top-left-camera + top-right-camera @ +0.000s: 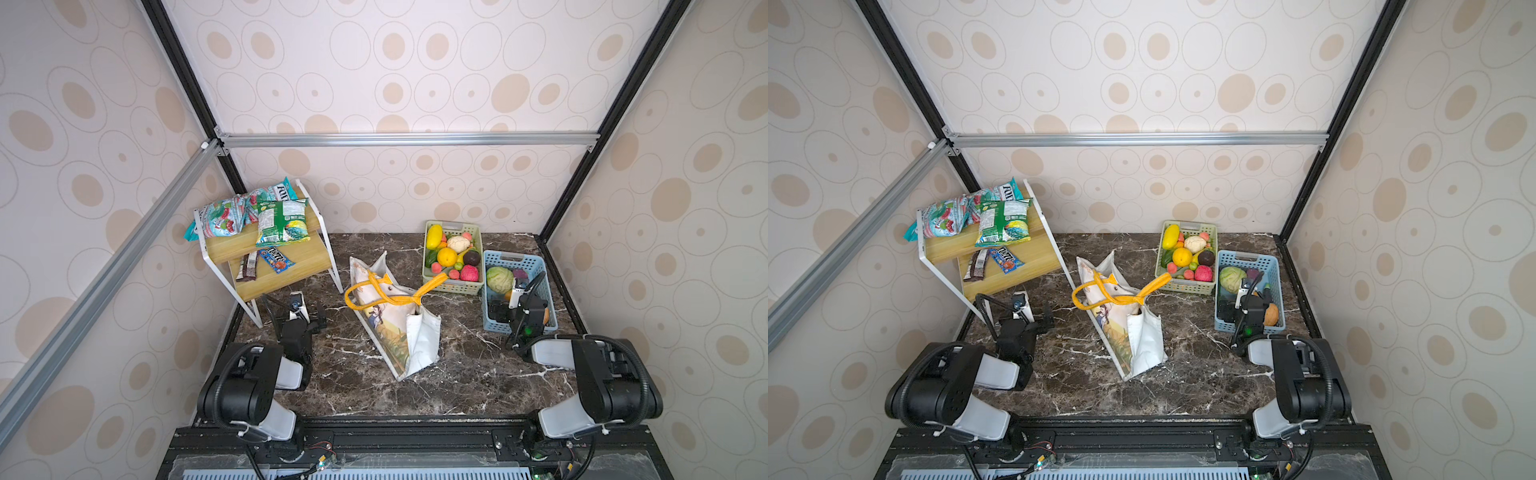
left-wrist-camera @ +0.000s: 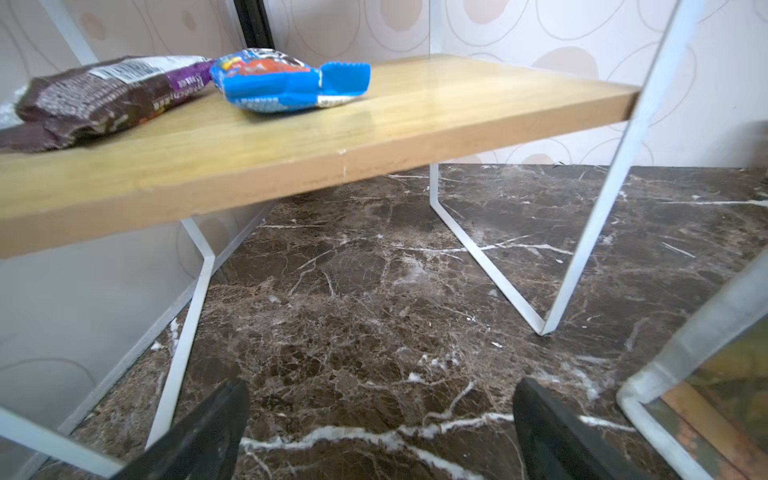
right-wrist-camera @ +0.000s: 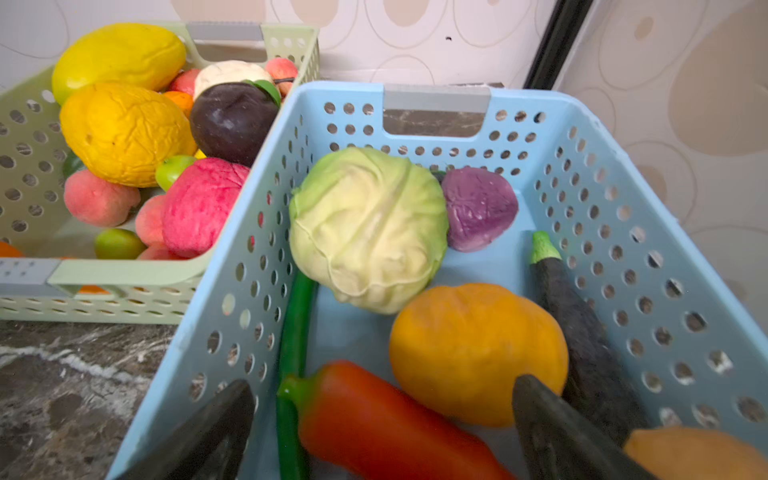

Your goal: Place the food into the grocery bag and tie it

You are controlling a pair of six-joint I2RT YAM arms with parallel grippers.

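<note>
Only the right wrist view shows a glossy orange pepper inside the perforated blue basket, near the crinkled cabbage. Both the right gripper and left gripper gape empty.

The bench is dark brown marble with white veins. The grocery bag is white, its handles yellow. The green basket and blue basket are pastel, dotted with holes. The cabbage is yellow-green.

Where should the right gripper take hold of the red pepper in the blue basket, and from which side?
Across its thick middle, from above. The pepper lies flat in the basket, whose walls bar any sideways approach, and the open right gripper hangs over it.
</note>
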